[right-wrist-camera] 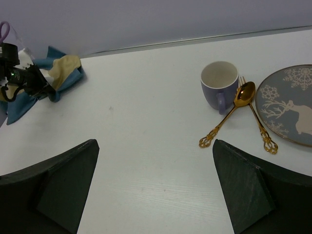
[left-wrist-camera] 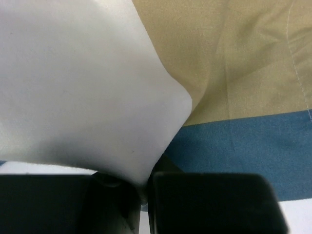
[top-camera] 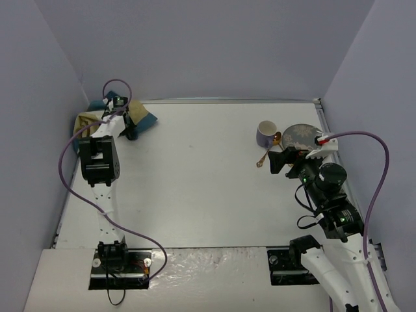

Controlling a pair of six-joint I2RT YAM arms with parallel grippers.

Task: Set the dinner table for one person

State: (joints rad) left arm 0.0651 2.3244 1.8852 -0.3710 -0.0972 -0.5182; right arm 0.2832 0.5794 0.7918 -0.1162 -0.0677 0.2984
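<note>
One each: mug (right-wrist-camera: 219, 85), plate (right-wrist-camera: 292, 105), spoon (right-wrist-camera: 229, 116), fork (right-wrist-camera: 261, 129), placemat (top-camera: 146, 118). The left gripper (left-wrist-camera: 144, 195) pinches the placemat; the right gripper (right-wrist-camera: 156, 190) gapes wide, empty, dinner table (right-wrist-camera: 146, 126) well below its jaws.

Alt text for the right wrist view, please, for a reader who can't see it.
The right tool hangs open and empty over the white dinner table. Ahead on the right sit a lavender mug, a gold spoon and fork touching at their heads, and a grey-blue deer-patterned plate; far left, the left tool meets a crumpled blue-and-tan placemat.
</note>
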